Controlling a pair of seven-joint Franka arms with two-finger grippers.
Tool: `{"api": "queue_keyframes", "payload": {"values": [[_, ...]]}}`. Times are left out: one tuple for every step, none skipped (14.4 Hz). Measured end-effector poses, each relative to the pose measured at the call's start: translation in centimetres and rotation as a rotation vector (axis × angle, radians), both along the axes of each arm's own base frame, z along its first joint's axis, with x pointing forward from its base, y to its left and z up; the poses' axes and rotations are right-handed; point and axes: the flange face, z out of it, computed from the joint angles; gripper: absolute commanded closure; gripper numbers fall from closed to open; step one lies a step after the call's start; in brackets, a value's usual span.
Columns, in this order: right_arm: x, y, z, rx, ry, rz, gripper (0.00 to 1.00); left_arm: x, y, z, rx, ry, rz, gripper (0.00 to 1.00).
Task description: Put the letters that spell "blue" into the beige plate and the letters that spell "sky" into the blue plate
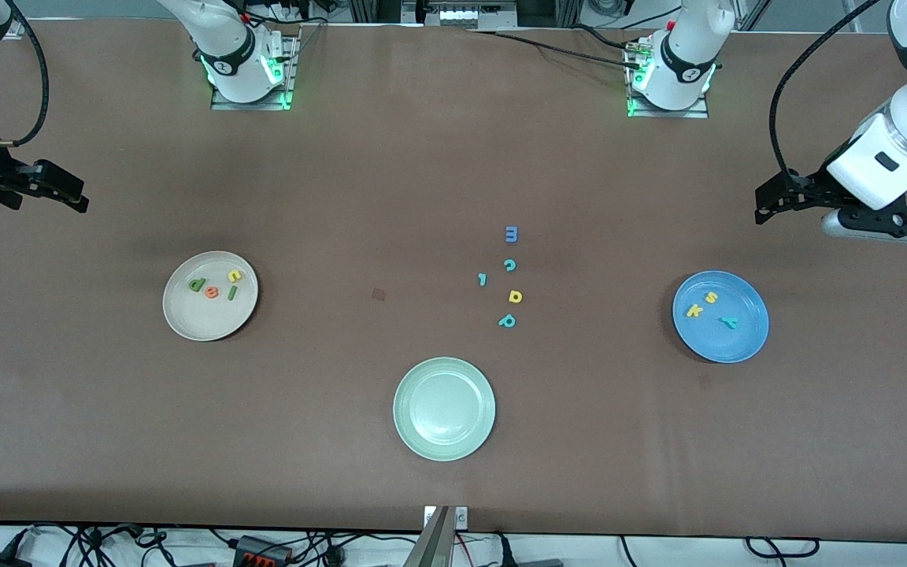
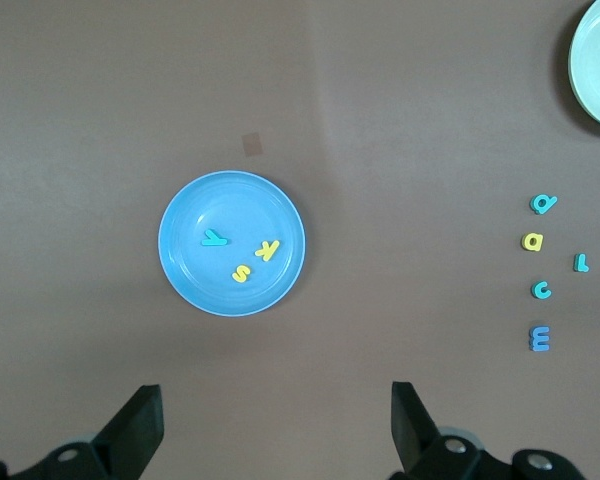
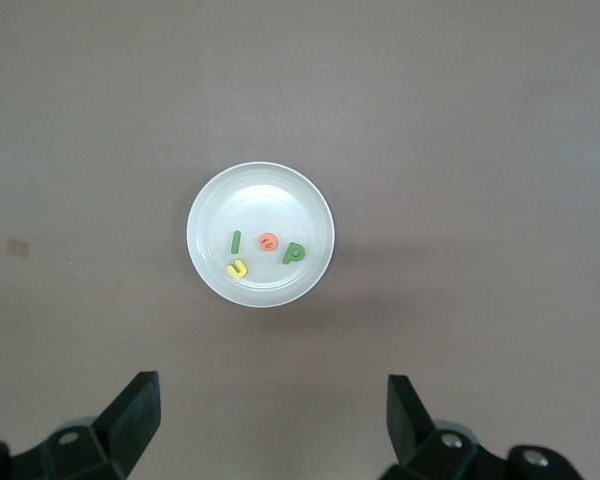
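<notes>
Table cover: matt brown, cloth-like. Plates smooth with slight sheen: beige plate, blue plate, green plate. Letters look matt foam.

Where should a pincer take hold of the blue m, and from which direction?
Judging by its pose, come straight down from above: the blue m lies flat on the table, so only its thin outer edges offer grip. It lies clear of the teal c, leaving room for fingers either side.

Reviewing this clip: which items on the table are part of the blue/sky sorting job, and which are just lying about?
Job:
beige plate holding green d, orange e, green l, yellow u
blue plate holding yellow s, yellow k, teal y

Lying about:
pale green plate
five loose letters
</notes>
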Motion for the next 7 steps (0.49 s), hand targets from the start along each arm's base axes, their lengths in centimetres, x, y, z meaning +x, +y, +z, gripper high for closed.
{"api": "queue_keyframes", "payload": {"values": [[0.0, -0.04, 0.0, 0.0, 0.0, -0.001, 0.0, 0.0, 0.0, 0.0, 0.0, 0.0, 0.0, 0.0], [0.0, -0.08, 0.03, 0.0, -0.001, -0.002, 0.0, 0.0, 0.0, 0.0, 0.0, 0.0, 0.0, 0.0], [0.0, -0.11, 0.13, 0.0, -0.003, -0.002, 0.0, 0.0, 0.0, 0.0, 0.0, 0.0, 0.0, 0.0], [0.0, -0.12, 0.31, 0.0, -0.006, -0.002, 0.0, 0.0, 0.0, 0.0, 0.0, 0.0, 0.0, 0.0], [-0.02, -0.12, 0.46, 0.0, -0.009, -0.002, 0.0, 0.0, 0.0, 0.0, 0.0, 0.0, 0.0, 0.0], [-0.07, -0.1, 0.56, 0.0, -0.009, 0.001, 0.0, 0.0, 0.0, 0.02, 0.0, 0.0, 0.0, 0.0], [-0.14, -0.08, 0.58, 0.0, -0.006, 0.007, 0.0, 0.01, 0.0, 0.1, 0.0, -0.001, 0.0, 0.0]]}}
